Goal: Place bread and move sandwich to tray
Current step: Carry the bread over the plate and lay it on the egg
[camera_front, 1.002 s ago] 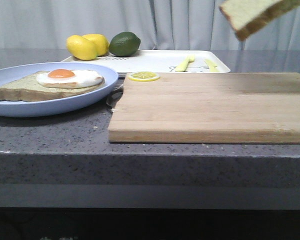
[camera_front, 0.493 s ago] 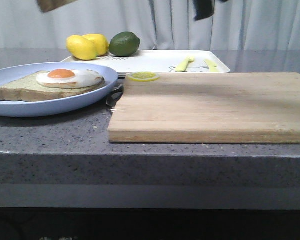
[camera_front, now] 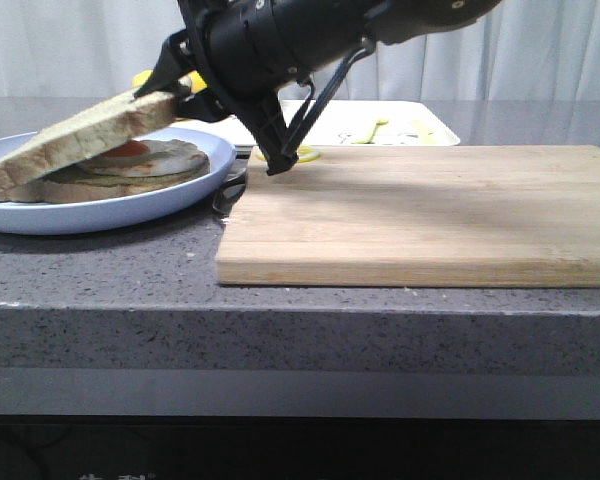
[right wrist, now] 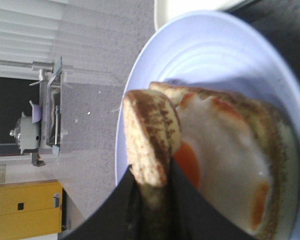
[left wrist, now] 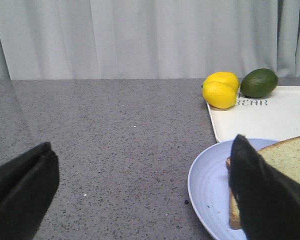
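The right gripper's black fingers pinch the thick brown-crusted bread slice, tilted, its far end down on the egg-topped sandwich in the round pale-blue plate. The left gripper's fingers gape wide over bare grey bench; the white rectangular tray lies just behind the plate.

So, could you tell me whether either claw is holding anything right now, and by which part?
The right claw grips the bread by its crust edge, tilted over the egg. The left claw is open and empty.
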`<state>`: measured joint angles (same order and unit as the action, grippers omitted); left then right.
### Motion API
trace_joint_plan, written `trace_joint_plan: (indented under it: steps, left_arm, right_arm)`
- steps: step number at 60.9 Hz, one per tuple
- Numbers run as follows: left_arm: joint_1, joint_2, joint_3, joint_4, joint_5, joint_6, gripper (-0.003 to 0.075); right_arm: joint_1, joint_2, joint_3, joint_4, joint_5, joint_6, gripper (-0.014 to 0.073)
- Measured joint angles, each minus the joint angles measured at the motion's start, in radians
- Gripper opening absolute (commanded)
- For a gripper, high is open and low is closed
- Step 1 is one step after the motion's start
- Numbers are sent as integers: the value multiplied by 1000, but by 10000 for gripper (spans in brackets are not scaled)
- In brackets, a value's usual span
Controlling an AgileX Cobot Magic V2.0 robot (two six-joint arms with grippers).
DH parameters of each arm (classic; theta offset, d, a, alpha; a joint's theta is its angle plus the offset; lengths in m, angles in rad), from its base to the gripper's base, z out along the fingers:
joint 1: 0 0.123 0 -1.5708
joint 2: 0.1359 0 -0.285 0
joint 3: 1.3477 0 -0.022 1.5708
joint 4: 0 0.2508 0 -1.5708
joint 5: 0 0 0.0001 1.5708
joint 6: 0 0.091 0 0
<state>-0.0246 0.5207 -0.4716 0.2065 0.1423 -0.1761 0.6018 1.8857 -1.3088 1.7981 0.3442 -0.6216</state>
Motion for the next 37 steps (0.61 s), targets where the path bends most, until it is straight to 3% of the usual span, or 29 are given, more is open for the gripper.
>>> trace_joint_plan:
  steps: [23,37]
  left_arm:
    - [0,0,0,0,0,0,671]
    - [0,0,0,0,0,0,671]
  right_arm:
    - [-5,0,-2,6,-17,-12,387]
    - [-66,-12,0,2,81,-14,412]
